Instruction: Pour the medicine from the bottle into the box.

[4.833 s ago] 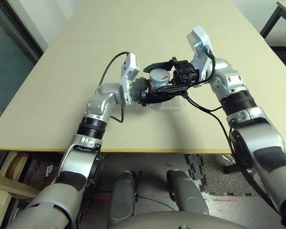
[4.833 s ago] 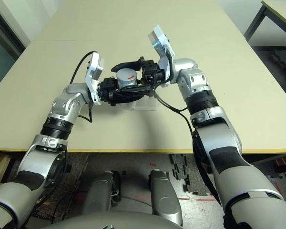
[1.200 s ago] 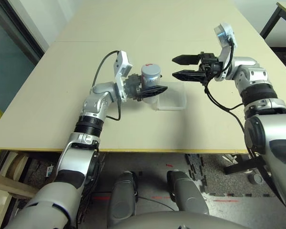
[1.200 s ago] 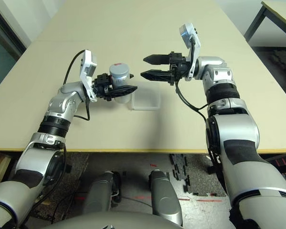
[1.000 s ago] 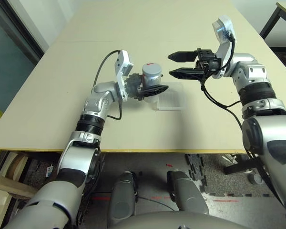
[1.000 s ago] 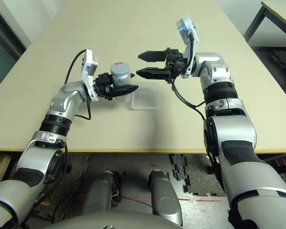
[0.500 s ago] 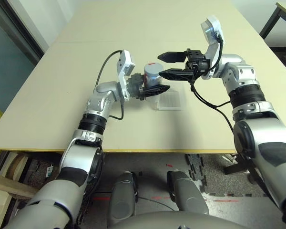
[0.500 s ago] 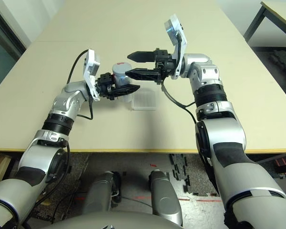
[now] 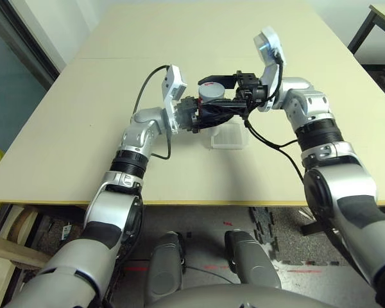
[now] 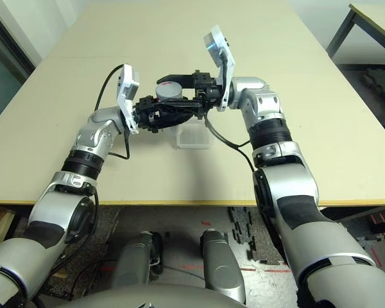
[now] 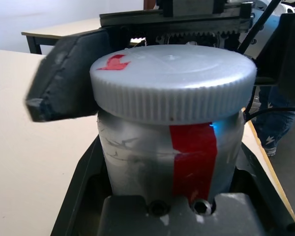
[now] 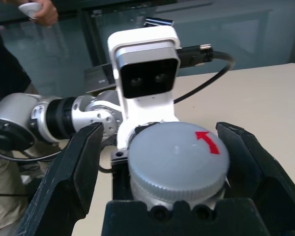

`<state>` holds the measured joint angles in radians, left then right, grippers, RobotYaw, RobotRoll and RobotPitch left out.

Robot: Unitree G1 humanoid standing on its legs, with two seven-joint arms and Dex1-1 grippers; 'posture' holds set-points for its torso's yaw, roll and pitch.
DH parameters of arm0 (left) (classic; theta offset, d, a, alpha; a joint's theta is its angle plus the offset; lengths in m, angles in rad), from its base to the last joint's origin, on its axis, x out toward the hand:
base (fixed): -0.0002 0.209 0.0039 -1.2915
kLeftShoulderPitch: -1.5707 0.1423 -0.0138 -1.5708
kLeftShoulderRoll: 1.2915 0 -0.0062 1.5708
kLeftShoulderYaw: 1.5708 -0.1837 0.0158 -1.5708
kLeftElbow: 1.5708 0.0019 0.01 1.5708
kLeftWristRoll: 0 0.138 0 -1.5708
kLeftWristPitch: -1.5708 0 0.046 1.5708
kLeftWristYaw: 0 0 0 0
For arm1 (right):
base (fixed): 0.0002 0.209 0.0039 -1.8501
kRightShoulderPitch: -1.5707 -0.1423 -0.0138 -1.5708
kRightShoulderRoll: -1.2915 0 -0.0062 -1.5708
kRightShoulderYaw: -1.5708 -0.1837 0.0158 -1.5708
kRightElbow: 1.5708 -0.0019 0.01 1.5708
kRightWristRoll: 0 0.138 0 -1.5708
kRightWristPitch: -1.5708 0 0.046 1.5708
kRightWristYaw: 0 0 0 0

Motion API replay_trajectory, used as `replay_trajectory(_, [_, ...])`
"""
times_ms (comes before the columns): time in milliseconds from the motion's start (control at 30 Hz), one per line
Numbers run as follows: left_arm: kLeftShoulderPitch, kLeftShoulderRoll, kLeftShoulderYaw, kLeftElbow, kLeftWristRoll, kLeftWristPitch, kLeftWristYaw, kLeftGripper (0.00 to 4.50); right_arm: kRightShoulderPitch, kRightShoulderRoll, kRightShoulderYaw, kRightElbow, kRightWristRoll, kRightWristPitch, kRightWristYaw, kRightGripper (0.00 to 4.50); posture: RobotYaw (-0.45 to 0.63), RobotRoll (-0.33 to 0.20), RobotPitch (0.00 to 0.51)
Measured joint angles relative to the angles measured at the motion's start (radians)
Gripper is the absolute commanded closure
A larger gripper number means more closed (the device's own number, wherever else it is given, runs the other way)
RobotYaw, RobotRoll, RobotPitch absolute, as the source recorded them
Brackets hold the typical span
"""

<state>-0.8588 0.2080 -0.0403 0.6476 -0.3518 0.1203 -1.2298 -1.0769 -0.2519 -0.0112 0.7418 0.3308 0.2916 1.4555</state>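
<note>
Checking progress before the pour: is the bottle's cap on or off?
On. The grey cap sits on the bottle, upright in the left gripper; the right gripper's open fingers flank it.

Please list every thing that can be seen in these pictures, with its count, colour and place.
small white-grey cylindrical bottle with a red stripe: one, white-grey and red, held upright above the table between the two grippers.
round ribbed grey cap with a red arrow: one, grey, on top of the bottle.
shallow square clear plastic box: one, clear, on the table just below the bottle.
beige table: one, beige, under everything.
people: two, one in a dark top and khaki trousers, beside the robot's left arm, a small white thing in the hand; the other in blue trousers, on the robot's right side.
left gripper: one, black, jaws shut on the bottle's body.
right gripper: one, black, jaws open on either side of the cap.
</note>
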Motion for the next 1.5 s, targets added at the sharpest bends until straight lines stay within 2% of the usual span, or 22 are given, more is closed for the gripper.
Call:
replay_trajectory(900, [0.014,-0.005,-0.001,-0.041,0.0,0.034,0.014,1.74,-0.039,0.007,0.003,0.13,-0.023,-0.068,-0.052,0.0,-0.21,0.0,0.097])
replay_trajectory(1300, [0.014,-0.005,-0.01,-0.04,0.003,0.04,0.036,1.74,-0.043,-0.026,0.002,0.172,-0.01,-0.067,-0.03,0.0,-0.21,0.0,0.097])
replay_trajectory(1500, [0.015,0.015,-0.004,-0.035,0.003,0.043,0.047,1.74,-0.044,-0.073,-0.003,0.202,0.004,-0.067,-0.019,0.0,-0.21,0.0,0.088])
